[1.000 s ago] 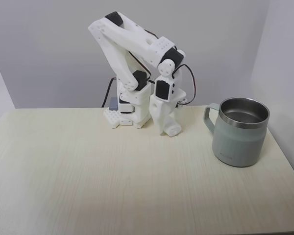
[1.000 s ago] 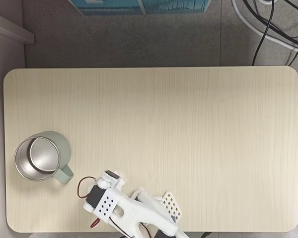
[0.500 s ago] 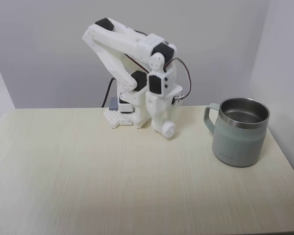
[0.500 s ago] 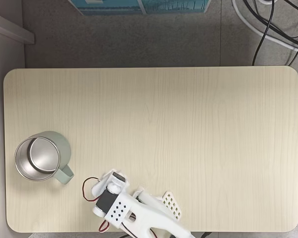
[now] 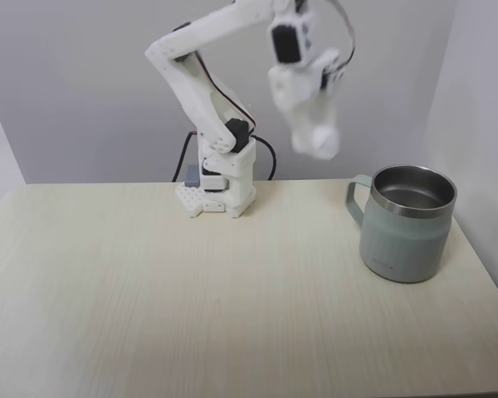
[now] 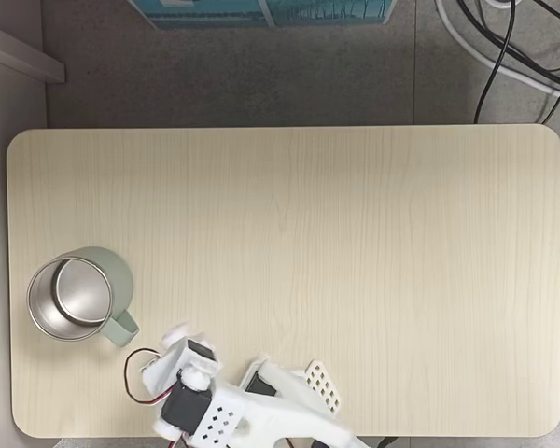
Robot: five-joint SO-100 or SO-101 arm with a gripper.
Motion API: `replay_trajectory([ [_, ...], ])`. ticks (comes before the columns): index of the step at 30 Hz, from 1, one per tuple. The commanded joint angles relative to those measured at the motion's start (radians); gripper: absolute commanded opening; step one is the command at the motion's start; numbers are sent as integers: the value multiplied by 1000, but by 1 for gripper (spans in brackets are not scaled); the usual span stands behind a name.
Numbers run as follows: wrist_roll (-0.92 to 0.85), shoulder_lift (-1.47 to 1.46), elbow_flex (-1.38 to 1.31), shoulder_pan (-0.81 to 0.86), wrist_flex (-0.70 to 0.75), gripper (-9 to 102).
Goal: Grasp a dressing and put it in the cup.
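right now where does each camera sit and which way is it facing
A fixed view: above table height across from the arm's base, looking down at an angle over the table, with the raised end effector, blurred, and the cup at right.
A fixed view: overhead, looking straight down on the table; the arm enters from the bottom edge, end effector.
Both fixed views share arm, table and cup.

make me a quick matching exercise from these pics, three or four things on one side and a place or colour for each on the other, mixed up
Things:
1. cup
2. hand
3. arm base
4. table

Places or colours:
A. pale wood grain
B. raised in the air, blurred
C. sage green outside, shiny steel inside
D. fixed at the table's edge

Pairs: 1-C, 2-B, 3-D, 4-A
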Motion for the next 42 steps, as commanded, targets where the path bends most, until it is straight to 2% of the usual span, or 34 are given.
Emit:
replay_trajectory([
  [1, 95, 137, 172, -23, -64, 0],
  [8, 362, 485, 423, -21, -259, 0],
  [16, 436, 719, 502, -3, -331, 0],
  [25, 420, 655, 397, 3, -367, 0],
  [26, 417, 643, 387, 5, -367, 2],
  [29, 394, 583, 327, 6, -367, 19],
  [33, 383, 485, 250, 8, -371, 30],
  [42, 397, 410, 206, 12, -390, 30],
])
